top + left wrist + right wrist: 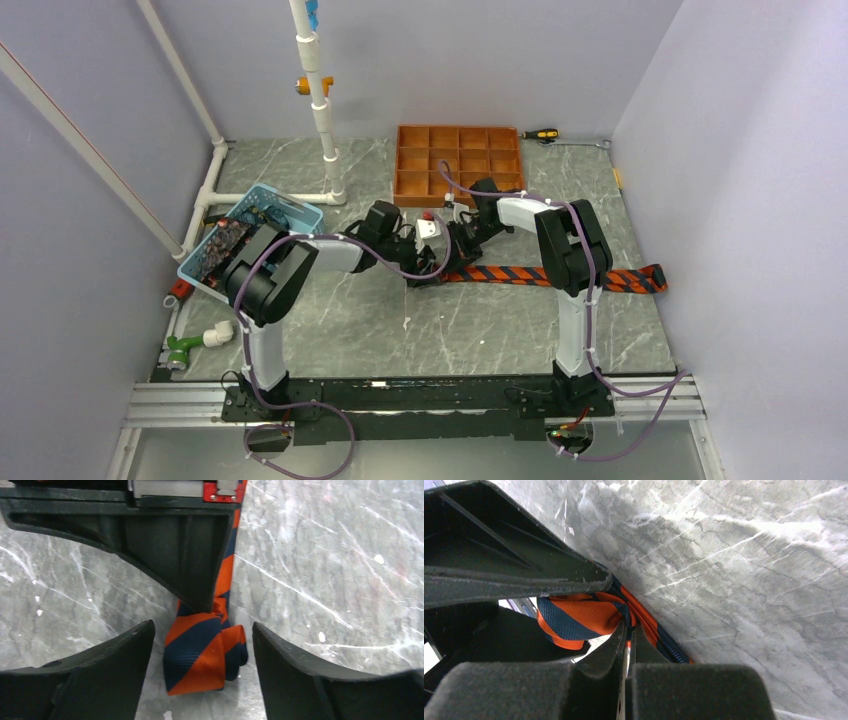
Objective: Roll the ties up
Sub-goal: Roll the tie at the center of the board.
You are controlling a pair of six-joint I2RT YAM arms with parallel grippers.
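The striped tie (pixel 520 274) lies flat across the grey marbled table (pixel 450 330), running from the middle out towards the right edge, its orange and dark diagonal bands plain to see; its left end is curled into a small loose roll, only a turn or so, sitting on the tabletop; the right gripper (pixel 626 639) is clenched on the fabric just where the roll meets the flat length, its fingers pressed together with the cloth pinched between them; the left gripper (pixel 202 632) is released, its jaws spread wide, one finger on either side of the roll and not closed on it; both arms reach in towards the table's centre, their heads nearly meeting over that rolled end; behind them, against the back wall, sits the orange-brown gridded tray (pixel 400 160), with a screwdriver (pixel 540 134) just to the right of it; off at the left edge of the table stands a blue basket (pixel 300 212).
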